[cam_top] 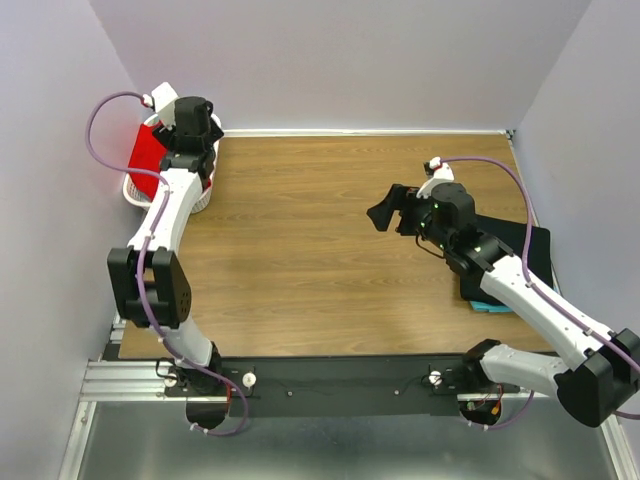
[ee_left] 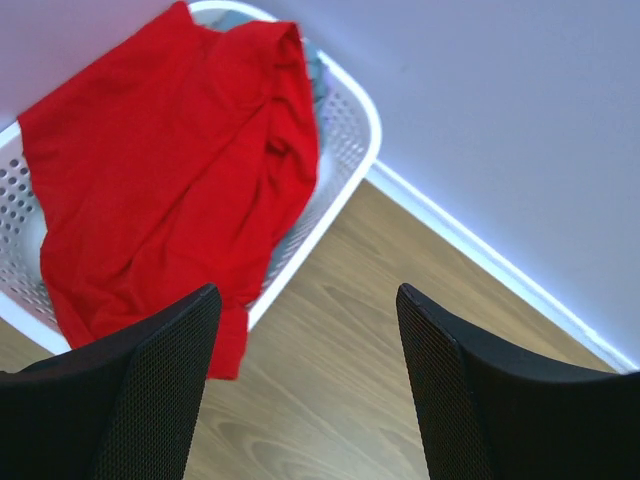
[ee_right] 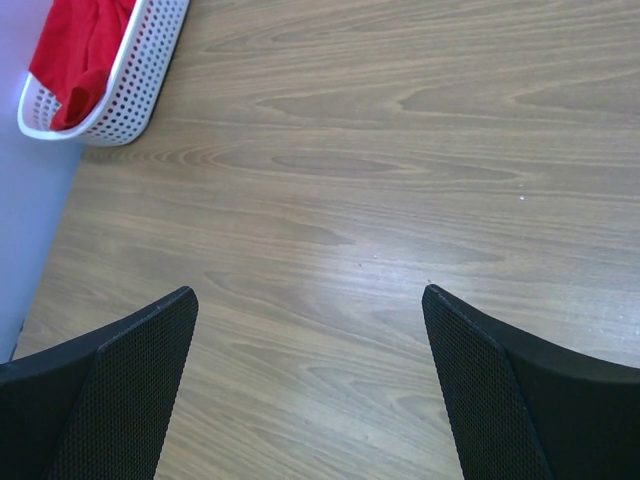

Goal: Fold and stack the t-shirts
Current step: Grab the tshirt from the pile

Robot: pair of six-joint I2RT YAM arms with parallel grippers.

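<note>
Near the right edge of the desk [cam_top: 300, 270], a folded black t-shirt [cam_top: 525, 245] lies flat on a teal t-shirt [cam_top: 487, 306], of which only a near strip shows. This looks like the finished stack, kept to the side so the middle of the desk is free for folding. The right arm crosses over this stack. The right end effector [ee_right: 308, 291] hangs above bare wood toward the middle, jaws spread wide and holding nothing, seemingly parked ready to help.

In the far-left corner the white lattice basket [ee_left: 352, 125] stands close against the walls. A red t-shirt [ee_left: 170, 180] is draped crumpled over it, one edge spilling over the rim. A bit of grey-blue cloth [ee_left: 313, 62], likely another t-shirt, peeps out beneath. The left end effector [ee_left: 308, 288] hovers just above the basket's rim, jaws mostly apart and empty, pointing down beside the red cloth, which I judge is the next pick. Two shirts appear folded, two not yet.
</note>
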